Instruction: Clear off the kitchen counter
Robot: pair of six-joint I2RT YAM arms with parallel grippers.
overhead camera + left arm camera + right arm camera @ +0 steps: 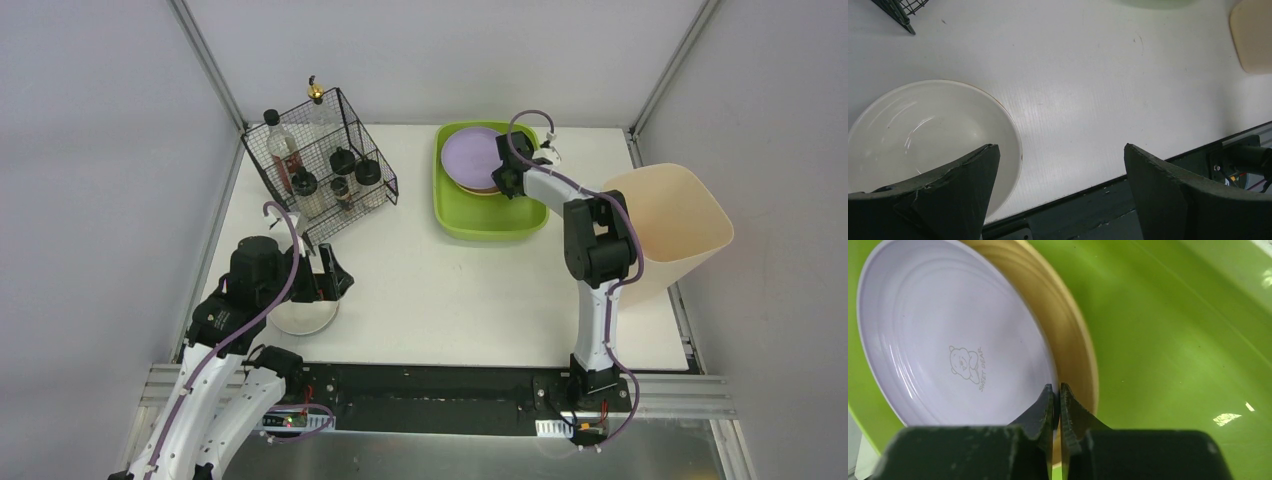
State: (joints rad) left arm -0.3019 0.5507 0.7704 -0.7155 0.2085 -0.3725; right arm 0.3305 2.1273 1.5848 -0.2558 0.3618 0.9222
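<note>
The kitchen counter [450, 290] is a white tabletop. A white bowl [305, 318] sits at its near left; it also shows in the left wrist view [923, 135]. My left gripper [335, 272] is open and empty well above the bowl's right rim, with one finger over the bowl [1059, 146]. My right gripper [503, 180] is shut on the rim of a lilac plate [948, 340] with a bear print. That plate rests on a tan plate [1073, 340] inside the lime-green tray [490, 225] at the back.
A black wire basket [320, 165] holding several bottles stands at the back left. A tall beige bin [670, 220] stands at the right edge. The counter's near edge and black rail [1148, 175] lie well below my left gripper.
</note>
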